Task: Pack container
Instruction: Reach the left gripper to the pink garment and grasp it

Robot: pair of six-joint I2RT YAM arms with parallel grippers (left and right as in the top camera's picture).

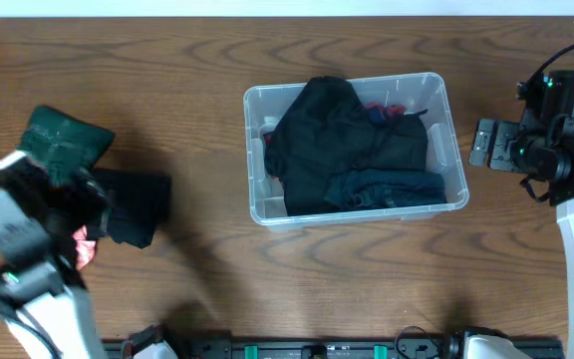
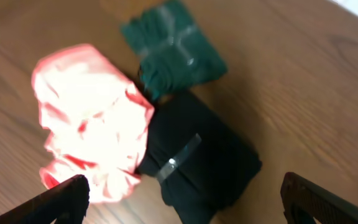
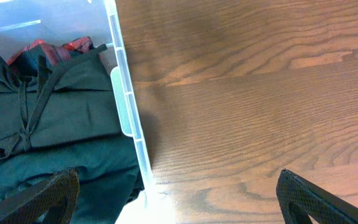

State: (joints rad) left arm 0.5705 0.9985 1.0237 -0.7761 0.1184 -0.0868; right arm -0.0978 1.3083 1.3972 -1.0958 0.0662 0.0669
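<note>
container [image 1: 454,140] is placed at the middle of the wooden table [image 1: 267,50] and is filled with dark clothes [image 1: 352,150], with a red piece [image 1: 392,110] tucked at its far side. the right gripper [image 3: 176,190] is held spread wide and empty over the container's right wall. the left gripper [image 2: 188,199] is likewise spread wide and empty above a pink garment [image 2: 89,130], a green garment [image 2: 173,46] and a black garment [image 2: 204,155], which are laid touching one another, well left of the container.

Pink cloth [image 1: 85,249] mostly hidden beneath the left arm [image 1: 18,214]. Container [image 3: 124,112] cut off by the right wrist view's edges.
</note>
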